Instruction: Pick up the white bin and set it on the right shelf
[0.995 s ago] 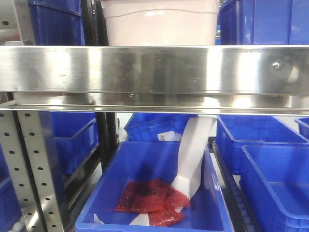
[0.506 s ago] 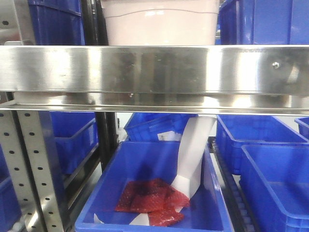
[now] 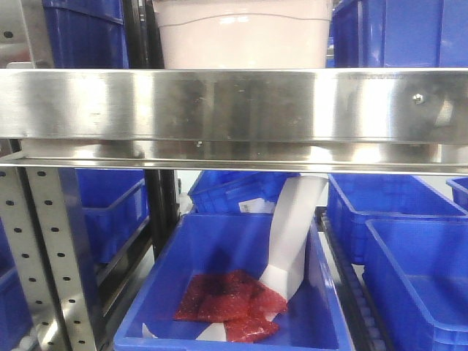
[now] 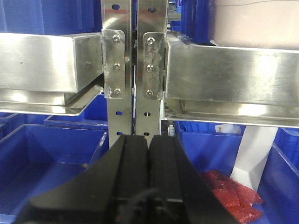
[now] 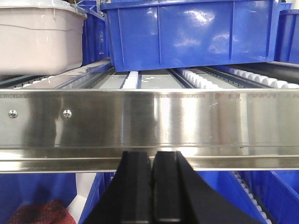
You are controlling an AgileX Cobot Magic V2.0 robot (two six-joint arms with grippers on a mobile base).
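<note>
Fingers of left gripper (image 4: pixel 148 144) and right gripper (image 5: pixel 153 161) pressed together below right shelf (image 3: pixel 234 106) bearing white bin (image 3: pixel 245 36).

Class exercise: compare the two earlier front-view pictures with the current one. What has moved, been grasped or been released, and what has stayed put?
Nothing visibly changed. In the front view the white bin sits on the steel shelf as before, and the blue crate below holds the same red packets. Both end effectors, left and right, are shut and hold nothing.
</note>
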